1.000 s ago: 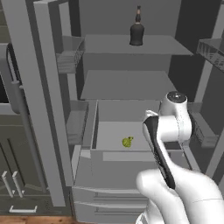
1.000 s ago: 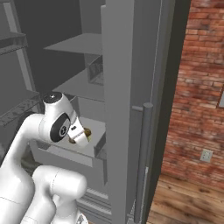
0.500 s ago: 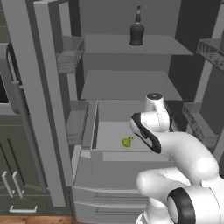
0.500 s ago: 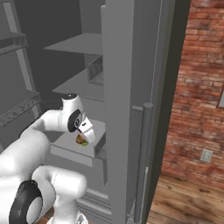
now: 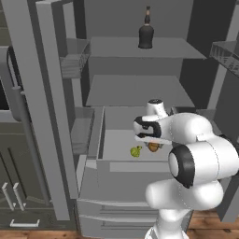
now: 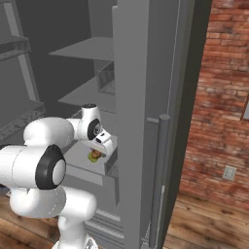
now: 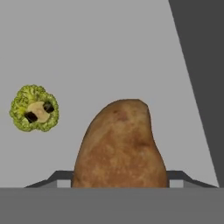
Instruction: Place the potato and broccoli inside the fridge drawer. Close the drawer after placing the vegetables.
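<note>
The fridge drawer [image 5: 116, 166] stands pulled out, its light-grey floor [image 7: 109, 52] in the hand view. The tiny green broccoli [image 5: 136, 151] lies on that floor, stalk end up [image 7: 34, 108]. My gripper [image 5: 152, 140] reaches down into the drawer just right of the broccoli. It is shut on the brown potato [image 7: 120, 146], which hangs between the fingers just above the floor. The potato [image 5: 153, 147] is apart from the broccoli. From the right the potato [image 6: 95, 155] peeks out under the hand [image 6: 100, 147].
A dark bottle [image 5: 146, 30] stands on the top shelf, and a bare shelf [image 5: 135, 91] lies just above the drawer. The open fridge doors [image 5: 46, 116] [image 6: 146, 121] flank the arm. Grooved drawer fronts [image 5: 116, 210] sit below. A brick wall [image 6: 219, 97] is on the right.
The arm has swung forward and down, carrying the potato from above the drawer's front into the drawer beside the broccoli. The broccoli has not moved.
</note>
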Tool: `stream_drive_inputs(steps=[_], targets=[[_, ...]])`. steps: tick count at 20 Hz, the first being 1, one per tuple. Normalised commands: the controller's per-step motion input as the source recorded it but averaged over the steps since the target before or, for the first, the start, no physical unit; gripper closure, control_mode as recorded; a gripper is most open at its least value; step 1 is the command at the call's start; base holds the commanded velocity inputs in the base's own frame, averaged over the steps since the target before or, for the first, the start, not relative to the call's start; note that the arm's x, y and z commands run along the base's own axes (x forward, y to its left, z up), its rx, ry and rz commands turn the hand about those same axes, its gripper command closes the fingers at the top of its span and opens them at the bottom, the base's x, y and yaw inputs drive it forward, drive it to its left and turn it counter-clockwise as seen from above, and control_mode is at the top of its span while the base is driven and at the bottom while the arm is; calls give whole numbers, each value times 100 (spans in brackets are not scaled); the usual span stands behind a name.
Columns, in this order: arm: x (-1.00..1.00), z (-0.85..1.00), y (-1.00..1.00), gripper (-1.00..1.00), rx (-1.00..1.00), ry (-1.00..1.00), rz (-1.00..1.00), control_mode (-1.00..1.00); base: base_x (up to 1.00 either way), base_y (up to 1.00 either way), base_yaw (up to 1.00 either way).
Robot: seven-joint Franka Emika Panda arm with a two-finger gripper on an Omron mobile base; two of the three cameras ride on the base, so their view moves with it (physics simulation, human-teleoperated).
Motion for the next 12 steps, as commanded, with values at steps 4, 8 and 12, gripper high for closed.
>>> stream_drive_inputs(steps=[4, 8, 12], targets=[[8, -48, 0, 100, 0, 0, 14, -100, 0, 0, 0], [1, -48, 0, 100, 0, 0, 12, -100, 0, 0, 0], [26, -17, -11, 100, 0, 2, 9, -100, 0, 0, 0]])
